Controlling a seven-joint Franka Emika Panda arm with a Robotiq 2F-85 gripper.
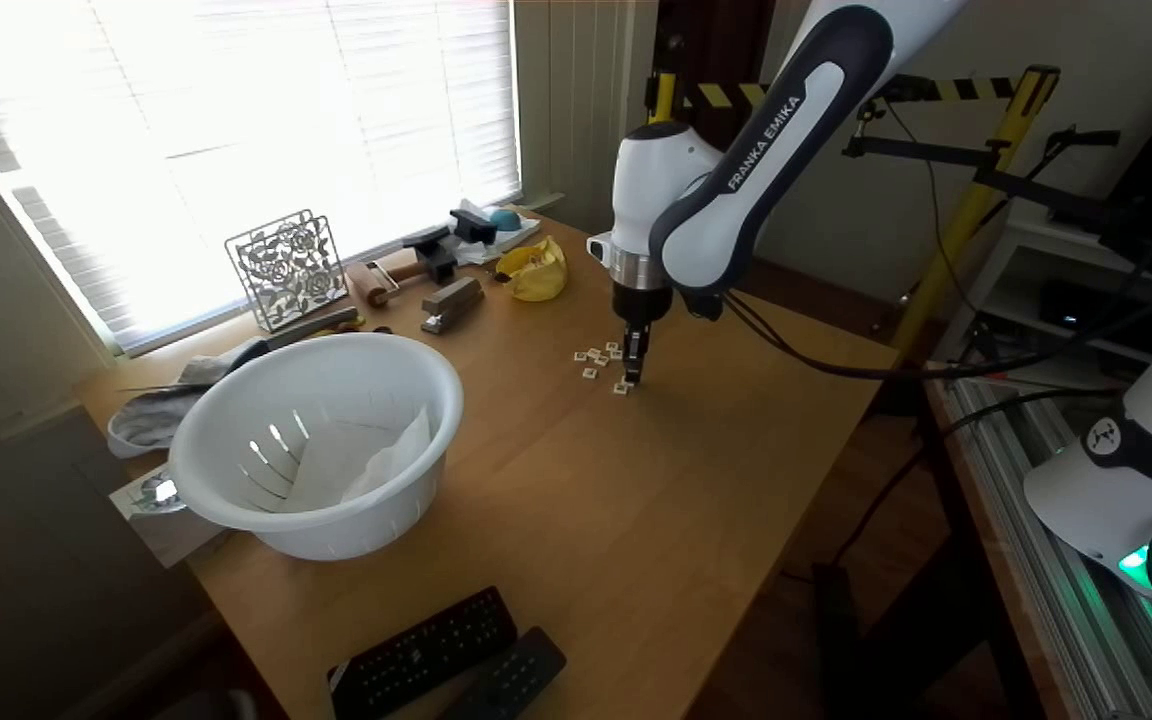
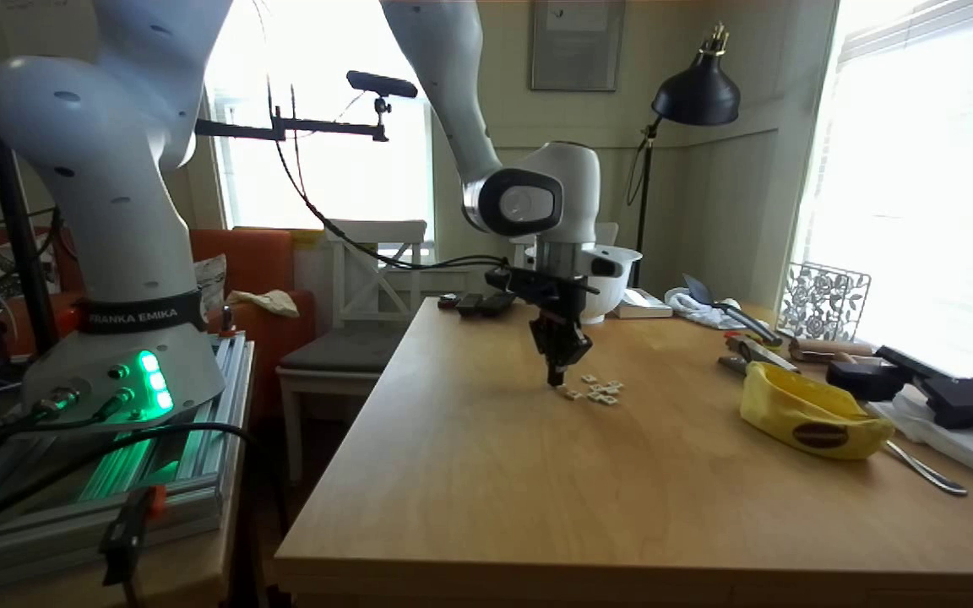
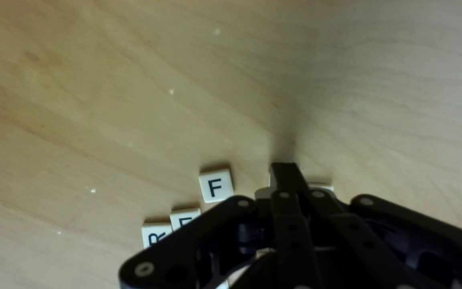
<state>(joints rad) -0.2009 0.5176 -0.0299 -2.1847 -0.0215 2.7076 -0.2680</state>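
Tiles (image 3: 216,185) lie on the table (image 1: 716,460) just beside the gripper (image 1: 633,379), some partly hidden behind it in the wrist view. Its jaws are pressed together; the arm (image 1: 776,150) arches over, its end pointing down.

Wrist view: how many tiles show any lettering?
3: F tile left of the gripper in the image, R tile farthest left, partly covered tile between. More may be hidden.
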